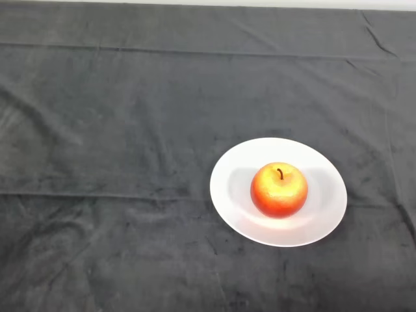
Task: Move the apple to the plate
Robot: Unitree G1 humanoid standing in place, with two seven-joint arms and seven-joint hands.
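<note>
A red and yellow apple [279,189] with a dark stem stands upright in the middle of a white round plate [234,175]. The plate lies on the dark cloth, right of the view's centre.
The dark cloth [117,130] covers the whole table, with creases across it. The table's far edge [208,4] runs along the top of the view.
</note>
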